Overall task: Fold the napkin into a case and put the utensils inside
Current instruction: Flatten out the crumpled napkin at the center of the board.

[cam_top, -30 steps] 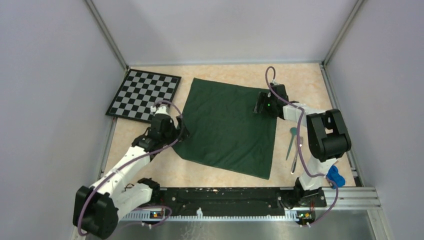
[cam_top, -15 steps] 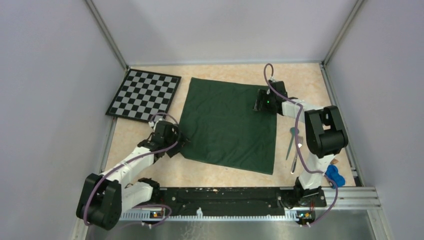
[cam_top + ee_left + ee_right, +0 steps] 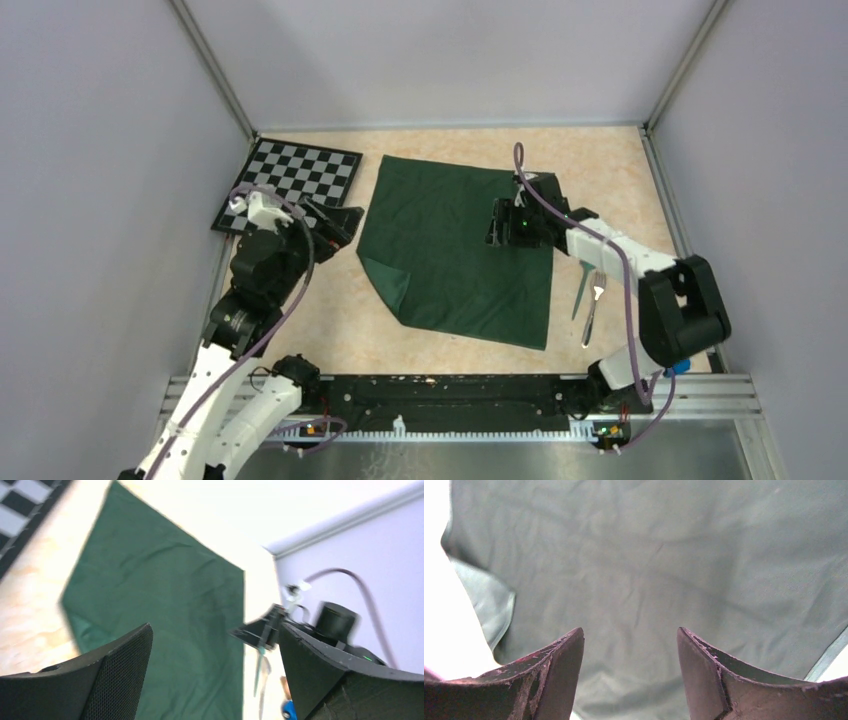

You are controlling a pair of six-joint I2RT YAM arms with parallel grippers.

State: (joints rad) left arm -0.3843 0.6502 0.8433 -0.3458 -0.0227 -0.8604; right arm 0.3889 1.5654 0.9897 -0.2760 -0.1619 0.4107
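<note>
Dark green napkin lies spread mid-tabletop, its near-left corner turned over. The utensils rest just beside its right edge. Left jaws open, empty, near the checkered board. Right jaws open above the cloth. A neat fold probably needs both pinching one edge evenly.

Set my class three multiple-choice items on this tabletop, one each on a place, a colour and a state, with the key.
1. Where do the utensils lie?
A. right of the napkin
B. on the checkered board
C. on the napkin

2. What colour is the napkin?
A. white
B. red
C. dark green

3. How is the right gripper?
A. shut on the utensils
B. open over the napkin
C. shut on the napkin's corner

Key: 1 A, they lie past the napkin's right edge; 2 C, every view shows dark green cloth; 3 B, its wrist view shows the jaws apart, holding nothing.
</note>
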